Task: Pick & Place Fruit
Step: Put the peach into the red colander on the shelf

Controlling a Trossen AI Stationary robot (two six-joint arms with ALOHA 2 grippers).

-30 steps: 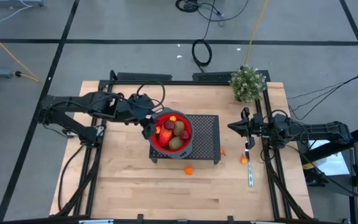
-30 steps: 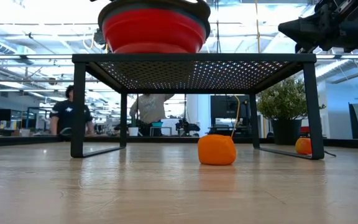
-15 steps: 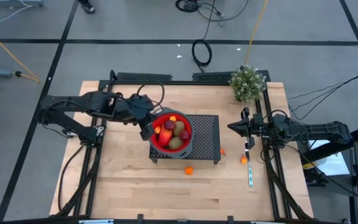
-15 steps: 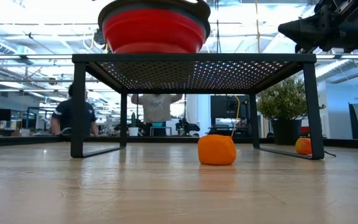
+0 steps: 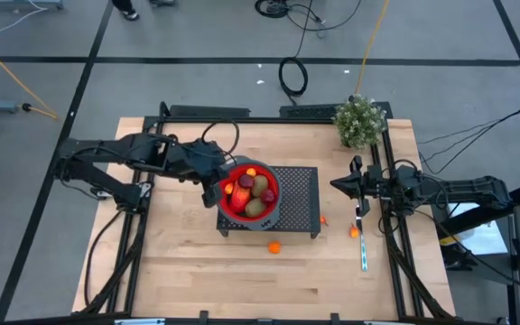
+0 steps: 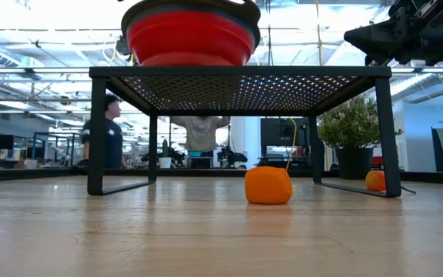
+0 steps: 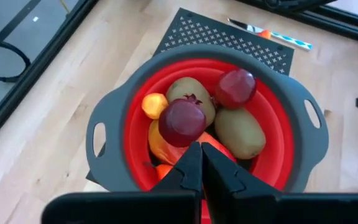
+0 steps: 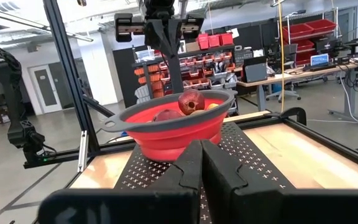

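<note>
A red bowl with a grey rim [image 5: 249,192] stands on a black perforated stand [image 5: 298,194]. Inside the bowl [image 7: 135,124] lie two brown ovals [image 7: 240,129], two dark red fruits [image 7: 182,121], two small orange balls [image 7: 155,104] and a red-orange piece. One orange ball [image 5: 274,246] rests on the table in front of the stand, and another [image 5: 354,232] to its right. My left gripper [image 5: 217,191] hangs shut above the bowl's left rim, clear of the fruit, with nothing in it [image 8: 164,46]. My right gripper [image 5: 335,185] stays shut at the table's right side, pointing level at the stand.
A leafy potted plant [image 5: 360,120] stands at the far right corner. A thin utensil [image 5: 363,246] lies near the right arm. Bare wood lies in front of the stand and to its left. In the low view people move about in the room beyond the table [image 6: 104,142].
My left gripper has kept its place over the bowl's left rim and has turned a little at the wrist. The fruit, the bowl and my right arm have kept still.
</note>
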